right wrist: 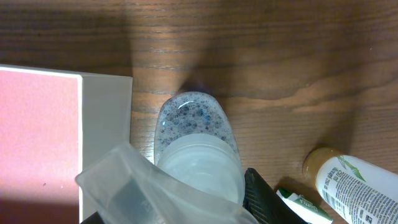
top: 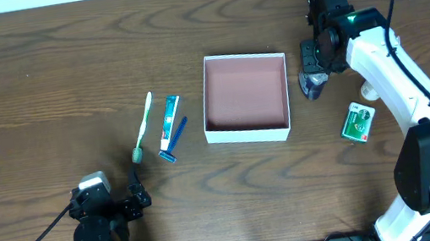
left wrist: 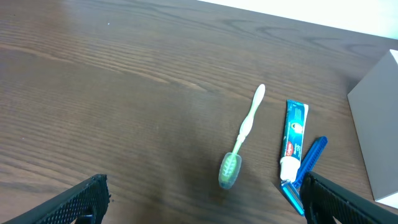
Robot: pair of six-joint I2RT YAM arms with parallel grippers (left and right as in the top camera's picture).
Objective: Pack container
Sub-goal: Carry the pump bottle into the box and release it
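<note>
right gripper [right wrist: 196,186] clamps a clear beaded bottle [right wrist: 189,121] just beside the container [right wrist: 106,118] wall; left gripper [left wrist: 211,208] gapes wide.

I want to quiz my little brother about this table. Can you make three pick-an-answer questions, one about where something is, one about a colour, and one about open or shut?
1. Where does the toothbrush lie?
A) inside the container
B) held by the right arm
C) outside the container, to its left in the overhead view

2. What colour is the inside of the container?
A) green
B) pinkish-brown
C) black

3. How is the left gripper?
A) open, holding nothing
B) shut on the toothbrush
C) resting inside the container

Answers:
1 C: the overhead view shows the toothbrush on the wood, left of the container.
2 B: the container's floor looks dull pinkish-brown inside white walls.
3 A: the left wrist view shows its fingers spread wide with nothing between them.
</note>
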